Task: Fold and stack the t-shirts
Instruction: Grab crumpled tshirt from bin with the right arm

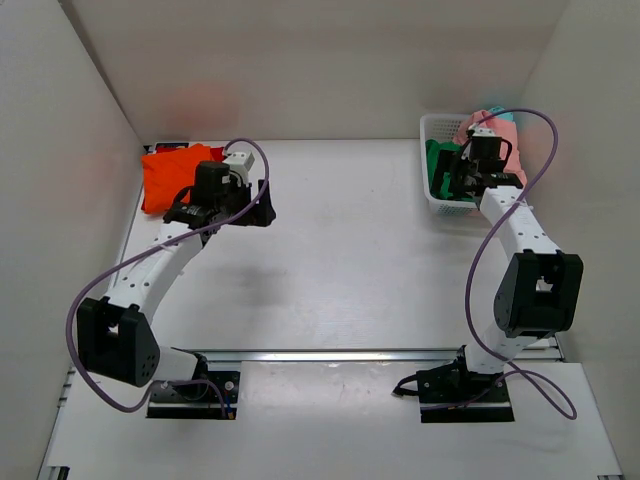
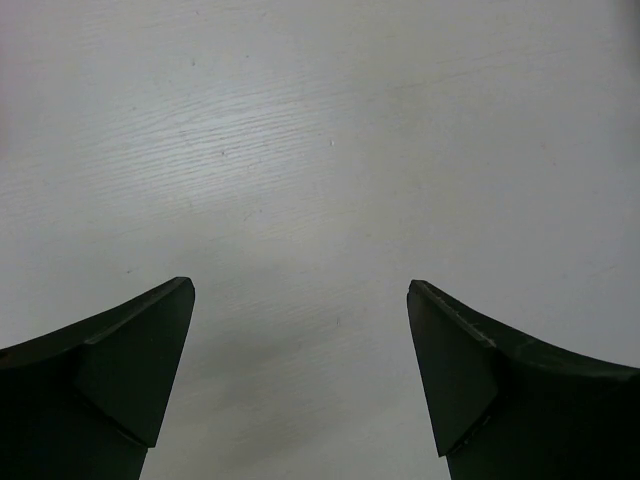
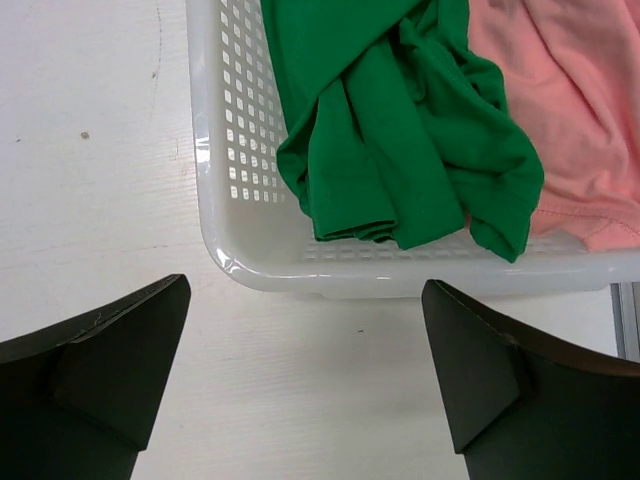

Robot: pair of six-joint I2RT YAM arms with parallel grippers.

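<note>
The left gripper [image 2: 300,300] gapes wide, empty, over the white table [image 2: 320,120]; the right gripper [image 3: 305,295] likewise, facing a white plastic lattice basket [image 3: 215,150] at two o'clock; white walls [image 1: 300,60] around.

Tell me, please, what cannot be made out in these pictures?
- Top view: the left arm overlaps the orange t-shirt; whether another lies beneath is unclear.
- Top view: the right arm hides much of the basket.
- Right wrist view: the green t-shirt and pink t-shirt run off the frame's edges.
</note>
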